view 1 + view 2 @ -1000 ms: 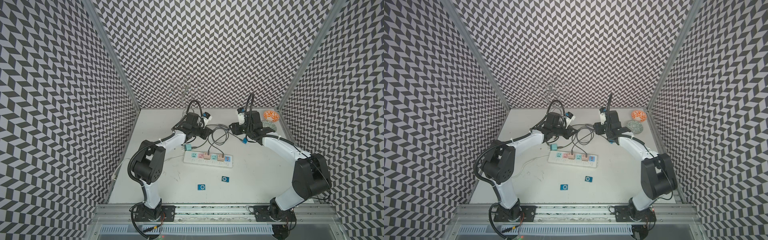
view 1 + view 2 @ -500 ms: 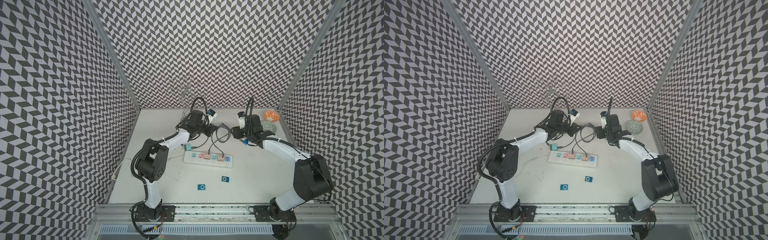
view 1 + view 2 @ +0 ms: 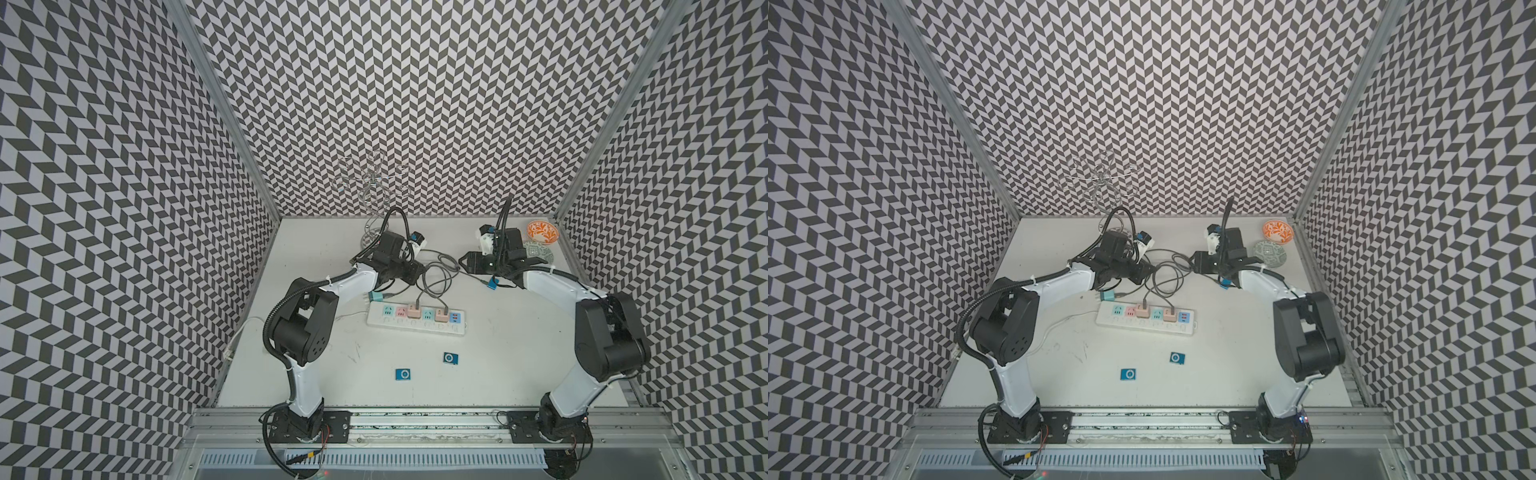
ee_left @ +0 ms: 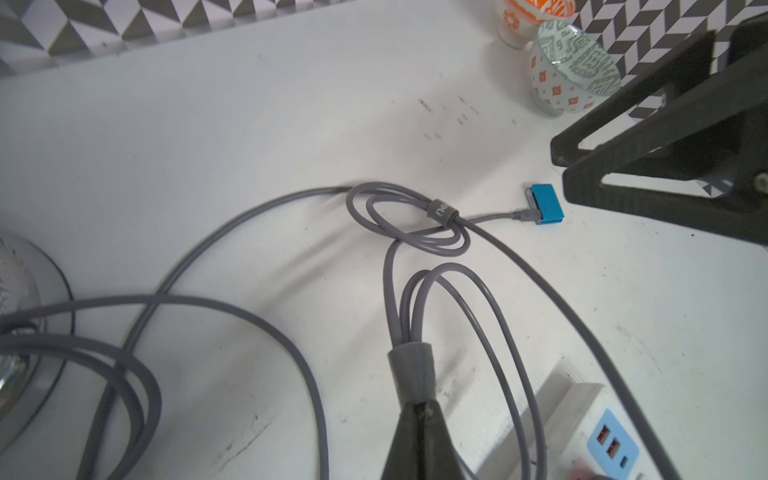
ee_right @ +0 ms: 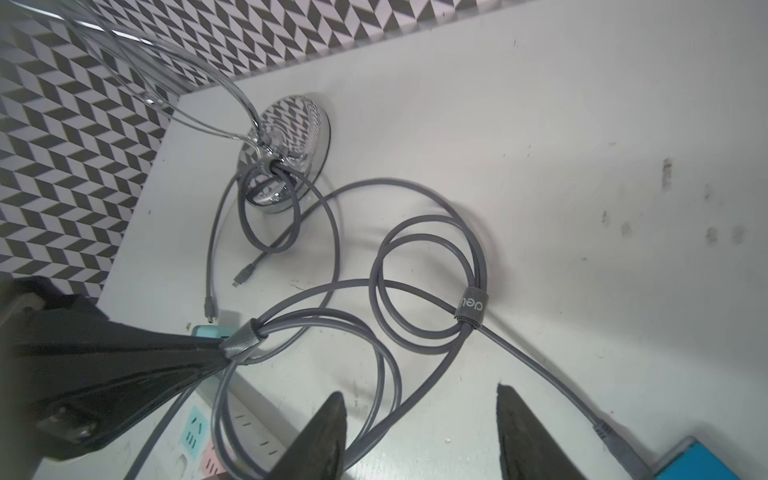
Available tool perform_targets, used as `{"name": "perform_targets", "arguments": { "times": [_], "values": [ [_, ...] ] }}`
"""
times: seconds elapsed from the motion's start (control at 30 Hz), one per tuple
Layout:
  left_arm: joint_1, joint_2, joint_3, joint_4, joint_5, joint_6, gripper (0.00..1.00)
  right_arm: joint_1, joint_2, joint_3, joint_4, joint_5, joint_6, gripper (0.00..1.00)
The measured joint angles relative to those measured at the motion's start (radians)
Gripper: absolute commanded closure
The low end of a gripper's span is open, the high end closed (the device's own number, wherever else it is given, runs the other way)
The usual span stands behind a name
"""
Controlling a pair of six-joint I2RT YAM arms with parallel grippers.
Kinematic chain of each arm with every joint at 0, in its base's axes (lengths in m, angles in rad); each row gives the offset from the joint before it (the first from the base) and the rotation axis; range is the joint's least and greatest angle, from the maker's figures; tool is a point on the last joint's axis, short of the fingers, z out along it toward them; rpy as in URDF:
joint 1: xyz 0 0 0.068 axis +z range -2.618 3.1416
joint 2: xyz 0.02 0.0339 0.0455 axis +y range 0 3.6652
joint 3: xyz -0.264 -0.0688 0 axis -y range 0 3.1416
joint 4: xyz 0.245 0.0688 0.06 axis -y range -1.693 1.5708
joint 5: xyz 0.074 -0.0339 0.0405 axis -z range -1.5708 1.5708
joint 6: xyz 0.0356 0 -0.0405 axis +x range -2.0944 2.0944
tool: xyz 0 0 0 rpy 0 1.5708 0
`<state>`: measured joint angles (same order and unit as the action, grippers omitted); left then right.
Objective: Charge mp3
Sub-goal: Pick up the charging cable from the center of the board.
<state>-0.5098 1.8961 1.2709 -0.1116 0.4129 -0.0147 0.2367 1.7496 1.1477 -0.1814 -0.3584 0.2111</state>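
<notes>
Three blue mp3 units | plugged mp3 (image 4: 546, 204) on grey cable (image 4: 442, 213) end, just beside right gripper (image 5: 419, 395); two spare mp3s (image 3: 403, 374) lie loose near power strip (image 3: 415, 328) | left gripper (image 4: 417, 409) clamped tight on the cable's strapped loop | right gripper jaws apart; holding nothing

The power strip (image 3: 415, 323) lies on the table (image 3: 519, 353) between my arms, the left mp3 player (image 3: 403, 374) and right mp3 player (image 3: 451, 358) before it. Behind it lie the cables (image 4: 442, 212), a third mp3 player (image 3: 493, 283) to their right, and two bowls (image 3: 539, 251) in the back right corner.
</notes>
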Motion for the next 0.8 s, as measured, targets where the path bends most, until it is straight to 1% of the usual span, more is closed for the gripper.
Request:
{"name": "perform_targets", "arguments": {
  "times": [0.17,0.27,0.37,0.53,0.7,0.8],
  "values": [
    [0.006,0.000,-0.037,-0.012,-0.001,-0.024,1.00,0.009,0.114,0.080,-0.040,0.011,-0.010,0.46],
    [0.006,0.000,-0.040,-0.016,-0.001,-0.035,1.00,0.016,0.145,0.094,-0.048,0.019,-0.011,0.49],
    [0.006,0.000,-0.040,-0.016,-0.001,-0.043,1.00,0.023,0.171,0.109,-0.080,0.036,-0.011,0.49],
    [0.009,0.000,-0.040,-0.016,-0.001,-0.050,1.00,0.046,0.231,0.163,-0.102,0.097,-0.006,0.52],
    [0.009,0.000,-0.040,-0.017,-0.001,-0.054,1.00,0.067,0.288,0.219,-0.124,0.164,-0.002,0.57],
    [0.009,0.000,-0.040,-0.016,0.000,-0.055,1.00,0.082,0.326,0.262,-0.140,0.222,-0.009,0.65]
  ]
}}
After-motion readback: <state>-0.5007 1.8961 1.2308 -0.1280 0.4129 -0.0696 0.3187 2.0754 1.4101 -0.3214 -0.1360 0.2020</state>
